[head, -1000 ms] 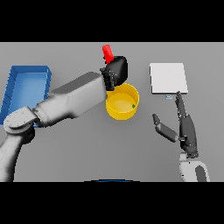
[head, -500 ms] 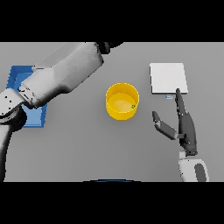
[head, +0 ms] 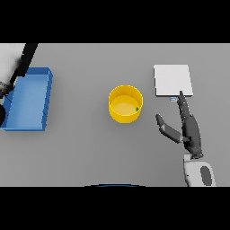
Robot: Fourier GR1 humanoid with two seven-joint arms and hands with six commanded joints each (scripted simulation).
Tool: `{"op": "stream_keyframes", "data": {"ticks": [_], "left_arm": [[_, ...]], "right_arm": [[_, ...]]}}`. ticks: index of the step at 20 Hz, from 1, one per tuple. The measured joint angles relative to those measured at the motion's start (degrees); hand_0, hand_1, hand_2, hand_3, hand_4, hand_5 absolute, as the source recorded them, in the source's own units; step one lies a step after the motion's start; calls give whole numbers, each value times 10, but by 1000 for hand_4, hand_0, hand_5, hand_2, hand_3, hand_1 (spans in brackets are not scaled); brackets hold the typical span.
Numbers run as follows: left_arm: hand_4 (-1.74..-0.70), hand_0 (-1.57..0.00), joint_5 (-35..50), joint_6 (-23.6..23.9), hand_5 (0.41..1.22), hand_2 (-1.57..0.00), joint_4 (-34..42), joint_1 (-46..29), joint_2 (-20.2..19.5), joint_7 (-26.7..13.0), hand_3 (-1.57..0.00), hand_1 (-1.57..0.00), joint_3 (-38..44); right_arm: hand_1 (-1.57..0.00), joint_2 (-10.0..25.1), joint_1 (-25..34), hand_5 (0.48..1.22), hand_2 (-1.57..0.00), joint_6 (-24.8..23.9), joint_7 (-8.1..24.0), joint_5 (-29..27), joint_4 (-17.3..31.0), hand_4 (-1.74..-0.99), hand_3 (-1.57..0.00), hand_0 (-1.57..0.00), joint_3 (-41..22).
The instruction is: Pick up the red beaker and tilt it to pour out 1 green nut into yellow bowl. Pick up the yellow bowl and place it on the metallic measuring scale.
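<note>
While right hand (head: 192, 132) fingers stay straight | yellow bowl (head: 126, 104) holds green nut (head: 137, 108) | blue tray (head: 28, 99) far left

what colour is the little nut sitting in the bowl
Green; the nut lies against the inner right wall of the yellow bowl, seen in the head view.

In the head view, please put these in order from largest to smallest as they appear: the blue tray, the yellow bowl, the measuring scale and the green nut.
1. Blue tray, clearly the largest.
2. Measuring scale and yellow bowl: they look similar in size, the scale perhaps slightly larger, so I do not rank them.
3. Green nut, a tiny speck inside the bowl.
</note>
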State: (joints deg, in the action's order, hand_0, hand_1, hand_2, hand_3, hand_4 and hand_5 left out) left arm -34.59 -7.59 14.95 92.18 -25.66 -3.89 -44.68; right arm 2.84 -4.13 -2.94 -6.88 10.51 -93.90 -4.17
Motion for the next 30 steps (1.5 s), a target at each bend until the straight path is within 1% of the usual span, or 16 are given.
{"op": "stream_keyframes", "data": {"ticks": [4, 5, 7, 9, 15, 18, 19, 20, 21, 22, 24, 25, 27, 28, 29, 30], "left_arm": [[-1739, -1571, 118, 57, 1221, -1567, -5, -61, -53, 6, -1428, -1571, 76], [-1739, -1571, 146, 73, 1221, -1568, 1, -79, -69, -1, -1414, -1571, 93], [-1740, -1571, 191, 114, 1221, -1569, 27, -125, -91, -47, -1432, -1571, 115], [-1740, -1571, 241, 156, 1221, -1570, 74, -180, -112, -72, -1445, -1571, 139], [-1741, -1571, 336, 266, 1221, -1571, 313, -390, -174, -220, -1450, -1571, 146], [-1741, -1571, 359, 308, 1221, -1571, 409, -475, -203, -256, -1449, -1571, 137], [-1741, -1571, 369, 324, 1221, -1571, 431, -503, -202, -263, -1450, -1571, 134], [-1741, -1571, 376, 335, 1221, -1571, 445, -519, -203, -277, -1474, -1571, 130], [-1741, -1571, 379, 344, 1221, -1571, 452, -523, -202, -291, -1493, -1571, 126], [-1741, -1571, 384, 358, 1221, -1571, 466, -540, -200, -288, -1509, -1571, 122], [-1741, -1571, 387, 373, 1166, -1571, 479, -551, -205, -292, -1531, -1571, 115], [-1741, -1571, 392, 376, 1117, -1571, 485, -563, -210, -296, -1539, -1571, 112], [-1741, -1571, 394, 389, 967, -1571, 491, -567, -210, -308, -1551, -1571, 97], [-1667, -1571, 400, 387, 908, -1571, 481, -566, -214, -310, -1555, -1571, 86], [-1530, -1571, 404, 380, 865, -1571, 484, -563, -220, -309, -1503, -1571, 78], [-1374, -1564, 413, 364, 830, -1432, 496, -572, -230, -310, -1362, -1449, 69]], "right_arm": [[1, 7, 1, 587, 1, 2, -20, 5, 1, -1226, 1, 1, -2], [1, 7, -4, 591, 1, 5, -25, 7, 3, -1223, 1, 1, -5], [1, 13, 5, 599, 1, 4, -15, 8, 0, -1217, 1, 1, -3], [1, 14, 5, 610, 1, 5, -16, 14, 11, -1212, 1, 1, -6], [1, 29, 5, 657, 1, 12, -13, 21, 2, -1206, 1, 1, -8], [1, 25, -3, 664, 1, 8, -10, 32, -4, -1217, 1, 1, -17], [1, 24, 0, 664, 1, 8, -5, 30, 0, -1218, 1, 1, -16], [1, 25, -4, 664, 1, 11, -10, 25, -1, -1214, 1, 1, -14], [1, 26, -2, 664, 1, 8, -9, 28, 1, -1216, 1, 1, -13], [1, 24, 6, 666, 1, 7, -5, 26, 3, -1217, 1, 1, -12], [1, 22, 1, 666, 1, 8, -16, 26, 2, -1214, 1, 1, -15], [1, 22, -9, 665, 1, 8, -22, 29, -1, -1207, 1, 1, -17], [1, 27, 0, 664, 1, 3, -7, 31, -2, -1205, 1, 1, -11], [1, 25, -7, 667, 1, 8, -19, 28, -8, -1202, 1, 1, -15], [1, 27, -9, 664, 1, 10, -25, 29, -3, -1197, 1, 1, -16], [1, 29, -12, 663, 1, 8, -22, 28, -10, -1192, 1, 1, -14]]}}
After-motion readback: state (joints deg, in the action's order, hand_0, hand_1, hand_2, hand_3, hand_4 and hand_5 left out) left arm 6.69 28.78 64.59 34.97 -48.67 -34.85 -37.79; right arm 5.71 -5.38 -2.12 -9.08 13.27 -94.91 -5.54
